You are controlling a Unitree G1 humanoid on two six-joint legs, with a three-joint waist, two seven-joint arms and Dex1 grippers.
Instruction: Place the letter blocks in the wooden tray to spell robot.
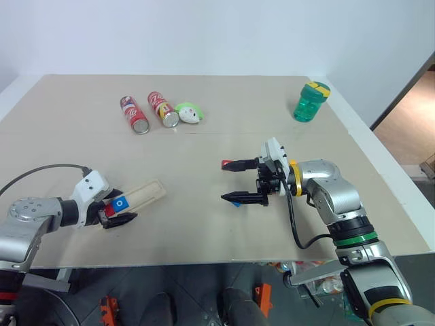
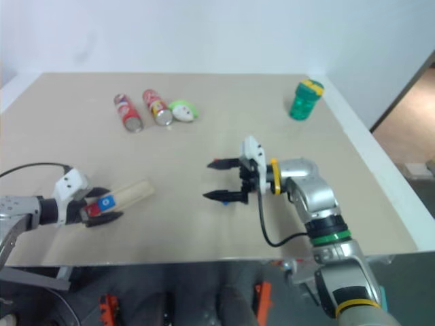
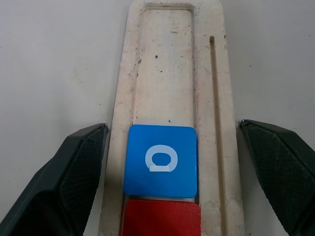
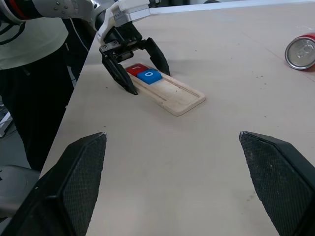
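The wooden tray [image 3: 170, 73] lies on the table [image 1: 204, 224] with a blue block [image 3: 160, 161] reading "o" seated in its slot, touching a red block [image 3: 161, 218] whose letter is hidden. The left claw [image 3: 172, 162] straddles that end, fingers spread wide and gripping nothing. The right claw [image 1: 231, 181] hangs open and empty mid-table.

Two head views look forward and down over the table [image 1: 204, 224] from almost the same spot. The left wrist view hangs close above the wooden tray [image 3: 170, 59]; the right wrist view looks across the table at that tray from afar.
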